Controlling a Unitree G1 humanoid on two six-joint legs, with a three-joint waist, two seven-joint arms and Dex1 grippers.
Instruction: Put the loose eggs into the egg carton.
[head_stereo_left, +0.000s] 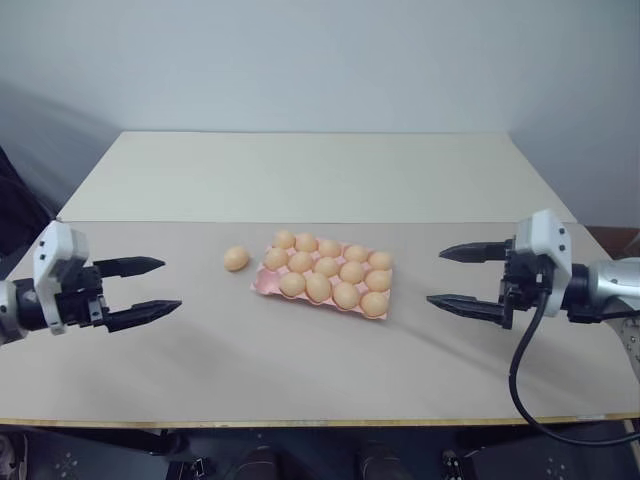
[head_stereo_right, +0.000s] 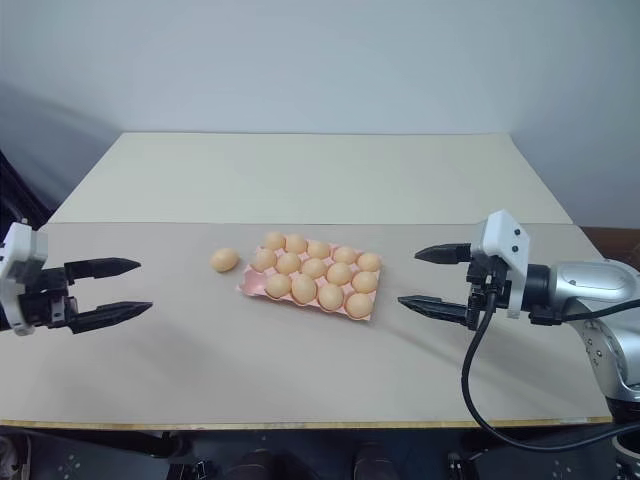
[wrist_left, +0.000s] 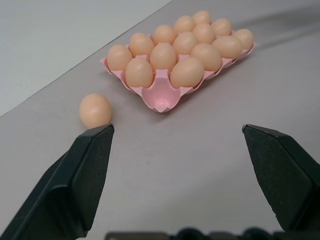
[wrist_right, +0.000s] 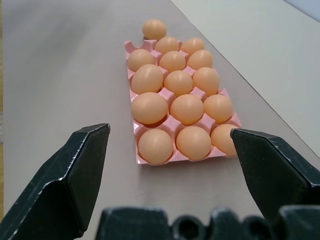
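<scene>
- Behind the packed eggs, most of the egg carton's (head_stereo_left: 262, 285) pink floor is hidden; from the head views only its rim, the empty cup and a few ridges between cups show.
- At the carton's near-left corner, the left wrist view shows one empty cup (wrist_left: 161, 98), pink and bare; every other cup that can be made out holds an egg, and from the head views the empty cup is easy to pick out.
- Off the left edge of the head views, the left arm is cut off behind its white wrist housing; the right arm's grey forearm runs out of the right edge, with a black cable (head_stereo_left: 522, 375) looping down from it past the table's (head_stereo_left: 300, 380) front edge.
- The left gripper (head_stereo_left: 146, 290) hangs above the table, well to the left of the carton, its two black fingers spread wide and holding nothing.
- The right gripper (head_stereo_left: 458, 279) hangs well to the right of the carton, fingers likewise spread wide, touching nothing.
- One loose egg (head_stereo_left: 236, 259) lies on the table just beside the carton's left end, apart from it.
- The carton sits near the middle of the table, slightly skewed, between the two grippers.
</scene>
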